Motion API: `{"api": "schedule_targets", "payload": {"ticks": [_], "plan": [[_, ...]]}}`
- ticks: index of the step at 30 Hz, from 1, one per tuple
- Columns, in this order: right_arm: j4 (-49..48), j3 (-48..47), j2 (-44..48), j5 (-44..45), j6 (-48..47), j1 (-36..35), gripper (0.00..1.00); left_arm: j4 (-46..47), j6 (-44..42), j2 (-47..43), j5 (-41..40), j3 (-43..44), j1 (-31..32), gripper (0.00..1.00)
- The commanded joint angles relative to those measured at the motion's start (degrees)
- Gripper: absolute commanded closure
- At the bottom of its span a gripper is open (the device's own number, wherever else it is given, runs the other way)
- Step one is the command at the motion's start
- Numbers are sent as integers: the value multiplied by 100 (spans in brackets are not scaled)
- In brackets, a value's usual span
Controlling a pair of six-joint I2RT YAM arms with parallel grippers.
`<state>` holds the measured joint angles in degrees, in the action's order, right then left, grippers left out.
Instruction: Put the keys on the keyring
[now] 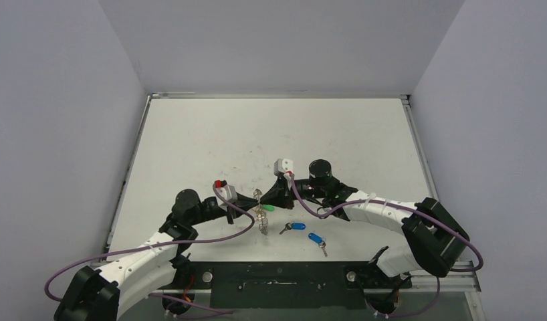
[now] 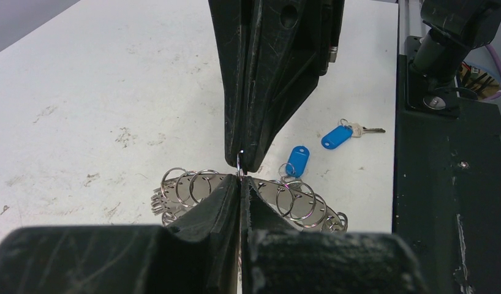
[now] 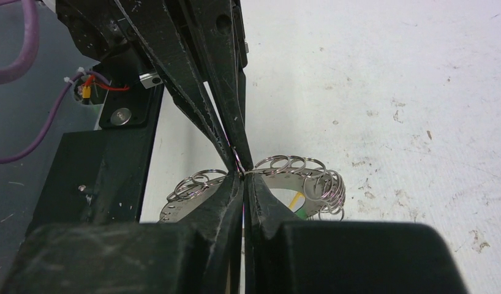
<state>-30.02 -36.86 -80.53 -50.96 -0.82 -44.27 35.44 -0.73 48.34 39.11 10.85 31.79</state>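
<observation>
One keyring sits near the front of the white table. It is a wide silver band whose rim is strung with many small wire loops, and the top camera sees it almost edge-on. In both wrist views the loops fan out to either side of the spot where it is pinched.

Two grippers meet at its upper edge. The left gripper is clamped on the band, fingers pressed together with no gap. The right gripper comes in from the opposite side and is likewise pinched tight on the ring's top edge, so the two sets of tips all but touch.

Four tagged keys can be counted. A green tag lies right against the ring, and a yellow tag shows through the band from the right wrist. Whether either is threaded onto a loop cannot be told. The first blue key lies loose just right of the ring. The second blue key is a little further right and closer to the black base plate along the table's near edge.

Beyond the grippers the white surface runs back to the far edge, with grey walls standing on three sides. Both arms curve in from the near corners, and purple cables loop beside them.
</observation>
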Motion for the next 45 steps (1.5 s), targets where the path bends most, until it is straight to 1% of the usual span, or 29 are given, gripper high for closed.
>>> {"api": "schedule_targets", "payload": {"ticks": [1, 6, 9, 10, 11, 14, 19, 24, 28, 31, 38, 40, 43, 45], "plan": [[-550, -220, -104, -528, 71, -29, 100, 340, -93, -37, 114, 146, 11, 100], [-420, -247, -62, -490, 82, -20, 100, 300, -148, -38, 114, 163, 11, 100], [40, -400, 10, -350, 26, -11, 100, 211, -211, -93, 61, 185, 9, 100], [206, -456, 37, -294, -14, -11, 100, 163, -220, -128, 25, 181, 7, 96], [375, -506, 62, -249, -48, -11, 100, 124, -241, -156, -12, 190, 11, 89], [767, -592, 113, -162, -161, -20, 100, 52, -318, -291, -112, 174, 11, 82], [807, -569, 136, -117, -160, -20, 100, -38, -379, -361, -167, 200, 11, 82], [720, -559, 122, -125, -65, -29, 100, -164, -423, -238, -58, 275, 11, 82], [708, -559, 138, -103, -59, -29, 100, -237, -427, -116, 34, 321, 11, 77], [719, -559, 145, -103, -50, -36, 100, -248, -394, -35, 73, 345, 9, 76], [658, -524, 157, -137, 0, -44, 100, -210, -412, 157, 219, 406, 11, 76], [646, -524, 151, -142, 18, -46, 100, -196, -412, 181, 234, 442, 11, 77], [623, -515, 152, -143, 28, -60, 100, -180, -402, 234, 276, 478, 11, 83], [626, -515, 137, -142, 29, -65, 100, -171, -401, 258, 306, 490, 11, 91]]}}
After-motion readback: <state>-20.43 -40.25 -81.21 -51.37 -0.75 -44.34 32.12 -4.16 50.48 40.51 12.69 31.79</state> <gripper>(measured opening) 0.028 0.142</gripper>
